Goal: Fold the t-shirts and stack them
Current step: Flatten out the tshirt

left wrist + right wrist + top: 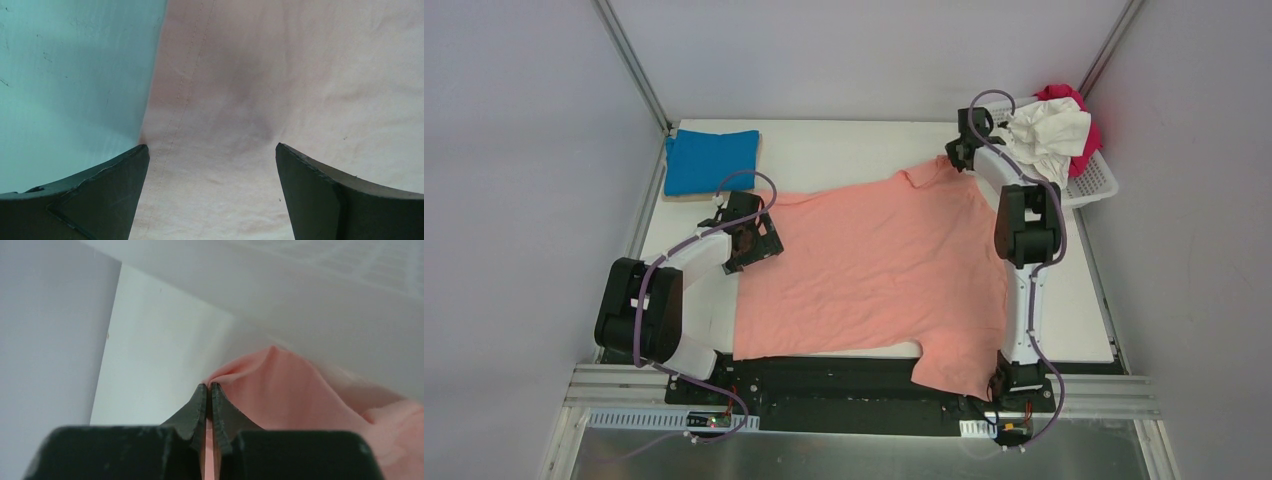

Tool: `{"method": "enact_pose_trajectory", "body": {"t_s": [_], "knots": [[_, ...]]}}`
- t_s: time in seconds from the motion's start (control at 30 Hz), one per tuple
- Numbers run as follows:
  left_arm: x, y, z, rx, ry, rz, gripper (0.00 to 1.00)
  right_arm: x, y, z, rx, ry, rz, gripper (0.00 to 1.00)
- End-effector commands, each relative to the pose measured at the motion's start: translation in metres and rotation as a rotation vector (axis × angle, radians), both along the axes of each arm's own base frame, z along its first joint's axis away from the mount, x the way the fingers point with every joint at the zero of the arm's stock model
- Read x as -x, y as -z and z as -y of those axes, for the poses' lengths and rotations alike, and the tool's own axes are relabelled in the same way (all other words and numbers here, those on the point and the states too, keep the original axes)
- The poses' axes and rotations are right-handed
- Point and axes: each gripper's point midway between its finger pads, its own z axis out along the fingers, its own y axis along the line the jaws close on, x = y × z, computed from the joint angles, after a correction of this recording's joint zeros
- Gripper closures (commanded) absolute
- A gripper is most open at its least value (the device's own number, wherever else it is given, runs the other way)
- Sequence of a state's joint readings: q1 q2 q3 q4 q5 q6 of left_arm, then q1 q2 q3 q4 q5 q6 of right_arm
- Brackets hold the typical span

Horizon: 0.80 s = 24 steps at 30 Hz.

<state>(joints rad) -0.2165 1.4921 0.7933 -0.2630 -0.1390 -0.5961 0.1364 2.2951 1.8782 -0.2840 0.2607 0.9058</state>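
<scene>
right gripper (208, 388) clamped on the far sleeve of the salmon-pink t-shirt (874, 270), left gripper (212, 152) spread wide over its hem corner — stitched edge directly beneath, between the fingers.

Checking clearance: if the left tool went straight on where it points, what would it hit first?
Probably the salmon-pink t-shirt, near its hemmed edge; the open left tool points at it, depth unclear.
</scene>
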Motion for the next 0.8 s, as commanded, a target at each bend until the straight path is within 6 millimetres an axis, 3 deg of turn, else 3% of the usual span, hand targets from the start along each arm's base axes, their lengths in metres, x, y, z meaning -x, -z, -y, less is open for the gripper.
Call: {"method": "enact_pose_trajectory", "body": {"t_s": [0.0, 0.13, 0.2, 0.27, 0.37, 0.43, 0.47, 0.6, 0.67, 0.77], "knots": [[0.021, 0.021, -0.001, -0.014, 0.026, -0.101, 0.01, -0.041, -0.026, 0.024, 0.015, 0.145, 0.13, 0.91], [0.021, 0.019, 0.0, -0.005, 0.031, -0.096, 0.01, -0.071, -0.052, 0.022, 0.029, 0.064, 0.214, 0.77], [0.02, 0.018, 0.002, -0.001, 0.034, -0.095, 0.01, -0.084, -0.082, 0.01, 0.039, -0.044, 0.268, 0.57], [0.02, 0.018, 0.002, 0.002, 0.033, -0.095, 0.01, -0.081, -0.097, 0.0, 0.064, -0.15, 0.273, 0.31], [0.019, 0.016, 0.003, 0.009, 0.031, -0.087, 0.01, -0.054, -0.11, -0.008, 0.098, -0.259, 0.232, 0.04], [0.018, 0.013, 0.004, 0.016, 0.032, -0.078, 0.01, -0.028, -0.111, -0.017, 0.075, -0.321, 0.207, 0.01], [0.016, 0.011, 0.006, 0.023, 0.034, -0.068, 0.01, 0.004, -0.105, -0.031, 0.02, -0.392, 0.16, 0.0], [0.012, 0.005, 0.007, 0.03, 0.038, -0.047, 0.01, 0.062, -0.071, -0.066, -0.006, -0.506, 0.042, 0.0], [0.011, 0.003, 0.007, 0.029, 0.038, -0.04, 0.01, 0.077, -0.056, -0.082, -0.008, -0.548, 0.005, 0.0], [0.011, 0.003, 0.008, 0.033, 0.044, -0.039, 0.01, 0.08, -0.042, -0.099, -0.02, -0.591, -0.017, 0.01]]}}
